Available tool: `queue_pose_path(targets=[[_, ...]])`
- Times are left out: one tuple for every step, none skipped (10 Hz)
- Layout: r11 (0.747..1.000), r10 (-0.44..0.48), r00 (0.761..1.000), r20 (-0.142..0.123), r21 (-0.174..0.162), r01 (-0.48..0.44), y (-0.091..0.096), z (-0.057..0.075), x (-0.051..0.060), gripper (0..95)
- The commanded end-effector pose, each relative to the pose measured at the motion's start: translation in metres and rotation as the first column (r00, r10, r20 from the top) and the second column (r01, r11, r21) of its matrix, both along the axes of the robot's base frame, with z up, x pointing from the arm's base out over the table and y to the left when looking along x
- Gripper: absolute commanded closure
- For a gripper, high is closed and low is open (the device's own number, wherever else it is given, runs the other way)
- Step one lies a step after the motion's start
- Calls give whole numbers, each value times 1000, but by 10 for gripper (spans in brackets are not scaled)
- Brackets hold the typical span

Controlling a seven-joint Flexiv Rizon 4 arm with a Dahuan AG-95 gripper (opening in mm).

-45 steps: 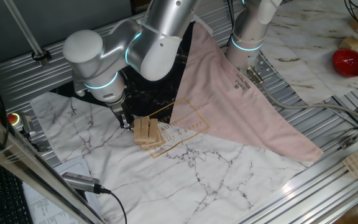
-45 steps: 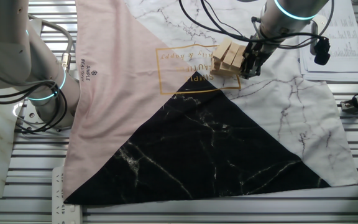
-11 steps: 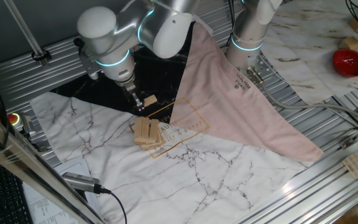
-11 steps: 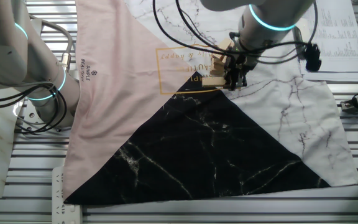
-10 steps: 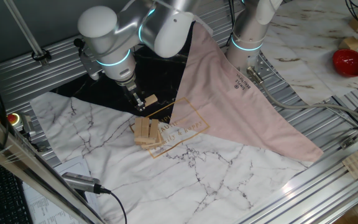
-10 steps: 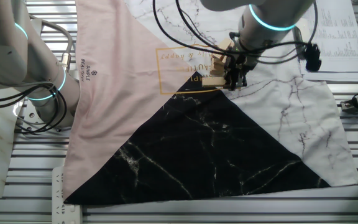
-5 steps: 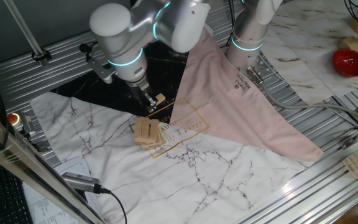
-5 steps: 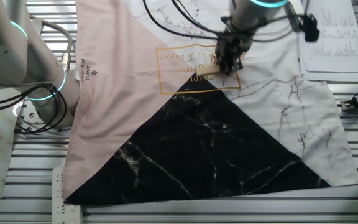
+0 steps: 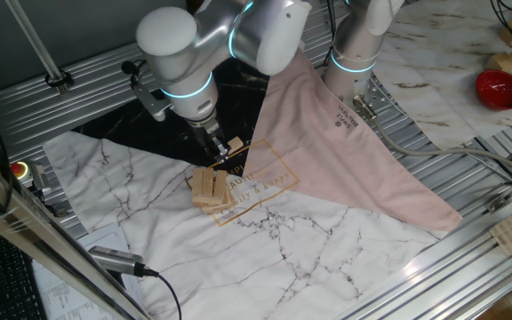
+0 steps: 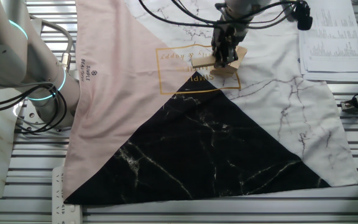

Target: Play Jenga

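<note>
Item: Jenga (image 9: 210, 188) stack, low, on marbled cloth (image 9: 309, 258) by the gold print | Tool: my gripper (image 9: 221, 151) clenched on one block (image 9: 235, 145), held above the stack | Change: block was beside the stack a second ago, now carried over it | Meaning: I judge withdrawal done, top placement next

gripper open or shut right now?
Shut on a block: the gripper fingers pinch one light tan wooden block, held off the small crosswise stack of tan wooden blocks.
</note>
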State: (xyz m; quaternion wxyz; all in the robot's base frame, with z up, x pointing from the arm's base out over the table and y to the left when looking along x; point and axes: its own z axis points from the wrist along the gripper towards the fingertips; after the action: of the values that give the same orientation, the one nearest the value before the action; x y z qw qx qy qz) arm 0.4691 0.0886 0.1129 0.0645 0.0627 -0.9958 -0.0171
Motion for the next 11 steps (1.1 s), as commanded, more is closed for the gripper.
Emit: queue_pose_path(targets=[[995,-104,994,-14,-1,104,7,-1,22,950],[993,-114,993,-14,-7,114,9,-1,29,950],[993,-122,992,-14,-8,121,11,0,33,950],[992,-123,992,-16,-9,123,10,2,40,950],[993,-118,993,-16,-9,118,6,2,46,950],[994,-109,994,-16,-8,109,1,2,52,950],[994,-105,994,-16,-10,105,-4,2,60,950],[995,-102,995,-15,-14,101,-9,1,68,950],[995,-99,995,-15,-17,98,-12,0,71,950],[996,-90,996,-14,-19,89,-20,-3,76,950],[996,-82,997,-14,-21,81,-28,-5,79,950]])
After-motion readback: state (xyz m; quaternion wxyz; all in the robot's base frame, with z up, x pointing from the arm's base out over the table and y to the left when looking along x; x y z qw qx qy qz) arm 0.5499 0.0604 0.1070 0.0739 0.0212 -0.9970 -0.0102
